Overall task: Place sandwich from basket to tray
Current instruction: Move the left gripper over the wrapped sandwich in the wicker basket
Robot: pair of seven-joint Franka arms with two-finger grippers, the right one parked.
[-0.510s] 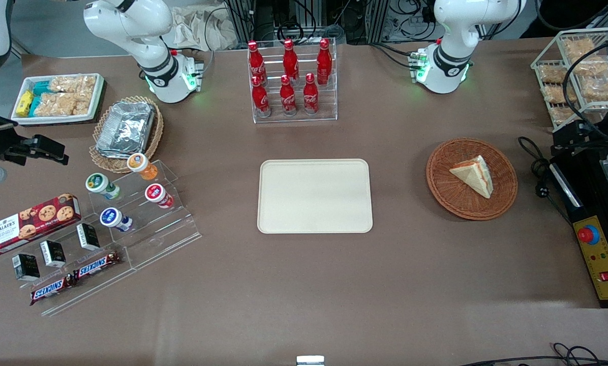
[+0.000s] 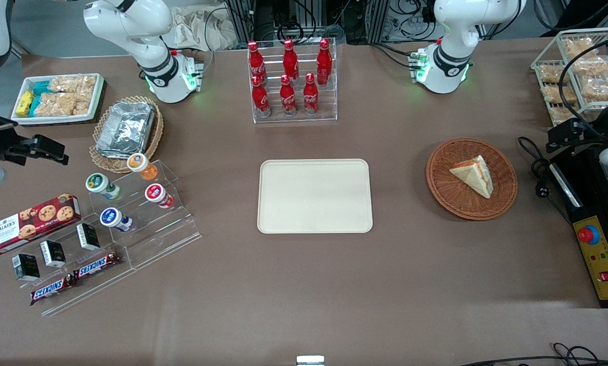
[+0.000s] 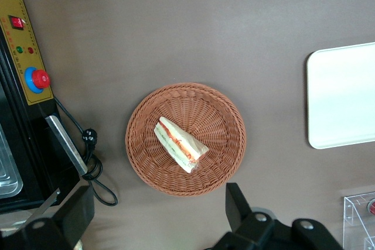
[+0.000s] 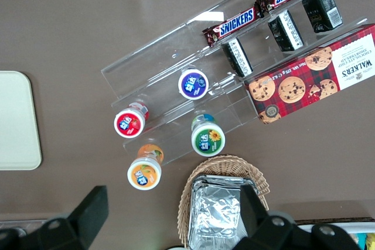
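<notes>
The sandwich (image 2: 473,175) is lying on its side in the basket (image 2: 449,195), with 1 corner pointing toward the tray (image 2: 314,196) and its orange-red and green filling running along the edge that is facing the working arm's end of the table. The basket is sitting on the brown table (image 2: 304,284) near the tray, toward the working arm's end, and the 2 are not touching. The tray is lying flat with nothing on it. The gripper (image 3: 153,218) is hovering high above the table, toward the working arm's end from the basket, looking down on it; in the wrist view its 2 fingers (image 3: 236,203) are standing wide apart with nothing between them, and the sandwich is showing well clear of both. In the front view only a dark part of the wrist is showing at the picture's edge, probably the gripper body, above a black control box (image 2: 596,259) with a red button. A black cable (image 2: 538,168) is curling on the table between the basket and that box. Farther from the camera than the tray, 6 red bottles (image 2: 290,76) are standing in a clear rack. Toward the parked arm's end from the tray, a clear stepped stand (image 2: 146,229) is holding 4 small cups, with snack bars and a cookie box (image 2: 29,223) also on it.
</notes>
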